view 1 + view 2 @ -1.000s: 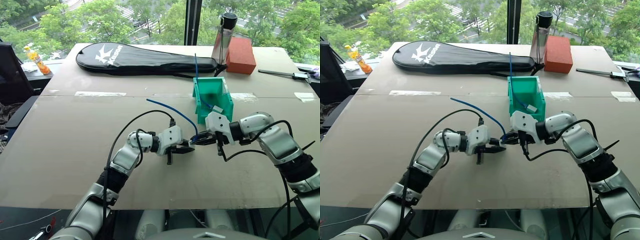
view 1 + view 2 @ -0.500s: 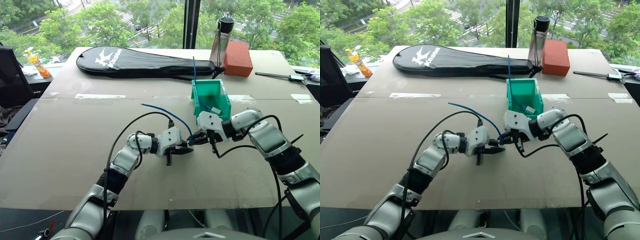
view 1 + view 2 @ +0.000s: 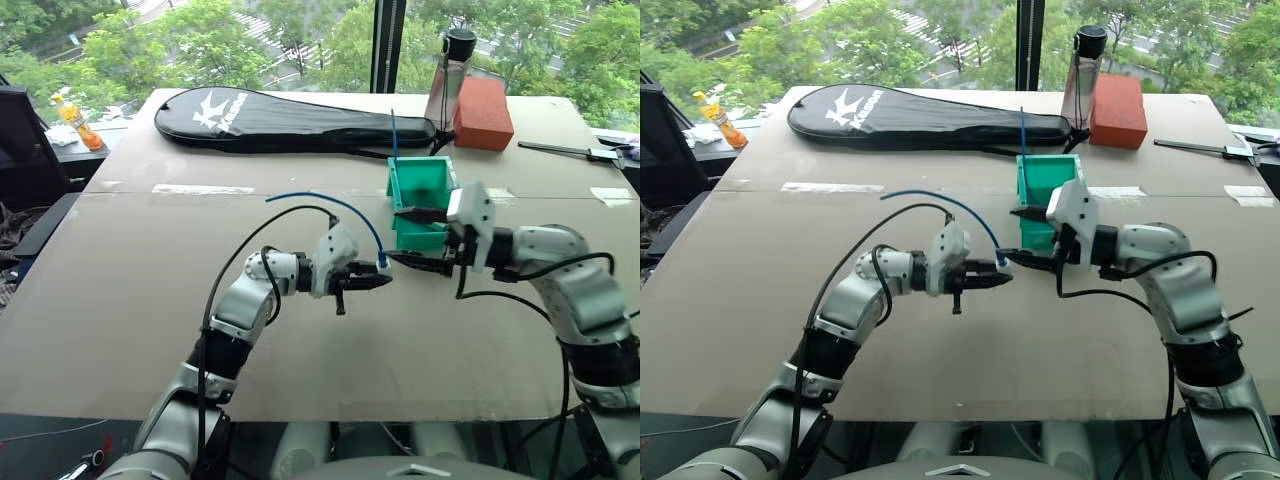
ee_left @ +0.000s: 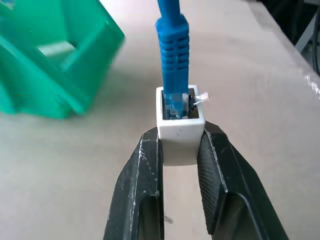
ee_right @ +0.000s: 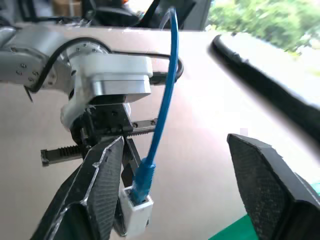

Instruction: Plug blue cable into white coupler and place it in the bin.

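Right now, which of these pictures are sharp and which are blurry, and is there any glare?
Left wrist view: the white coupler and the blue plug are sharp, while the green bin behind is soft. Right wrist view: the blue cable is crisp, the trees through the window washed out bright. Left eye view: even daylight, soft shadows on the table, no strong glare.

The white coupler (image 4: 180, 132) is showing smooth, slightly glossy plastic, and the blue cable (image 4: 172, 45) is looking like ribbed, shiny moulded plastic at its plug. The left gripper's (image 4: 181, 165) black fingers (image 4: 220, 175) are showing finely textured matt pads. The bin (image 3: 420, 195) is reading as smooth teal plastic, and the table (image 3: 120, 270) is appearing matt, like cardboard.
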